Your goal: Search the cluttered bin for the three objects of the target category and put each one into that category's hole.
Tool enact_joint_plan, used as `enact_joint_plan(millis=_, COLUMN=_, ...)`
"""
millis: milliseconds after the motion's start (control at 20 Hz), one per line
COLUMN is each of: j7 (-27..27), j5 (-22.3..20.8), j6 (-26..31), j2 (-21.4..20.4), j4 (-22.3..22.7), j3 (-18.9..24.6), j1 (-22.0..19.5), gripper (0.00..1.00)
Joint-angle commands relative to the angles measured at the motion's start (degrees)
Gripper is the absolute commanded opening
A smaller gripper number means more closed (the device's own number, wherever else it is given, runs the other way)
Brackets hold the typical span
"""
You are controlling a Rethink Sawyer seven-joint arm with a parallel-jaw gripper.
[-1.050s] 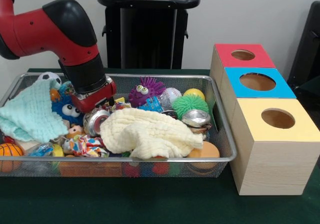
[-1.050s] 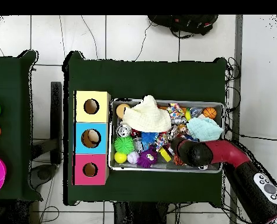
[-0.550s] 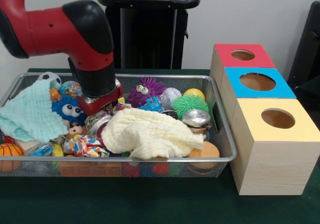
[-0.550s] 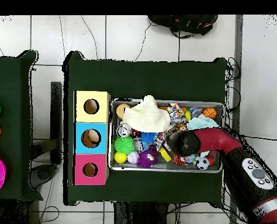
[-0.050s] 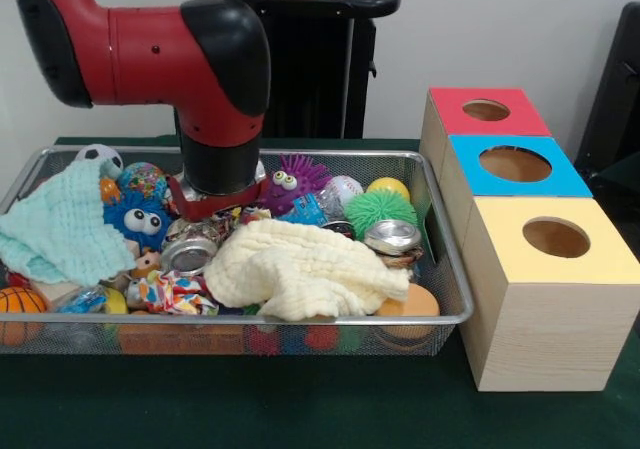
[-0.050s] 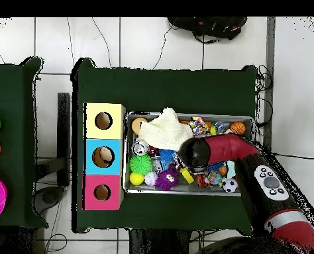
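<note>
Cans look the likeliest target here, though the category is my guess; front view first; crushed can [image 5: 393, 237] sits with its round end up at the bin's box-side end, just past the yellow cloth [image 5: 300, 269] and in front of the green spiky ball [image 5: 380, 209]; second can [image 5: 190, 252] sits nearer the middle, open mouth facing the camera, just below the arm's wrist; wire bin [image 5: 440, 269] is packed, with the mint cloth [image 5: 60, 231] draped over its other end, the blue googly-eyed toy [image 5: 140, 219] beside that cloth, and the purple spiky toy [image 5: 290, 184] at the back; pincer [image 5: 215, 209] is low among the toys, its tips buried behind the clutter, so I cannot tell how far apart they stand or whether anything is held; three boxes stand beside the bin, red-topped box [image 5: 485, 111] farthest back, blue-topped box [image 5: 515, 164] in the middle, yellow-topped box [image 5: 555, 239] nearest.

Overhead view; arm [image 6: 216, 151] crosses the bin and covers its centre, wrist end beside the yellow cloth; pincer itself hidden beneath; boxes line the bin's short side on the green tabletop [image 6: 166, 86].

Judgement on the step: searching is not done; yellow cloth probably hides more, so sweep or lift it aside rather than dig blind; take the second can across its body, not its rim; lift straight up to avoid dragging neighbours.
</note>
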Motion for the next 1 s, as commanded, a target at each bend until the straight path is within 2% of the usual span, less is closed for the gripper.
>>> enact_joint_plan(millis=50, j7=10.7, j5=4.6, j6=2.4, j2=4.3, j4=-8.2, j3=-4.3, j1=0.3, gripper=1.00)
enact_joint_plan(millis=350, j7=8.4, j5=5.8, j6=0.5, j2=6.8, j4=-9.7, j3=-4.9, j1=-0.1, gripper=1.00)
enact_joint_plan(millis=450, j7=7.4, j5=6.7, j6=1.5, j2=6.8, j4=-10.8, j3=-4.9, j1=0.1, gripper=1.00)
enact_joint_plan(millis=700, j7=5.3, j5=8.9, j6=3.1, j2=4.5, j4=-10.3, j3=-5.0, j1=-0.2, gripper=1.00)
enact_joint_plan(millis=1000, j7=2.6, j5=10.6, j6=3.8, j2=5.4, j4=-11.5, j3=-4.4, j1=-0.9, gripper=1.00)
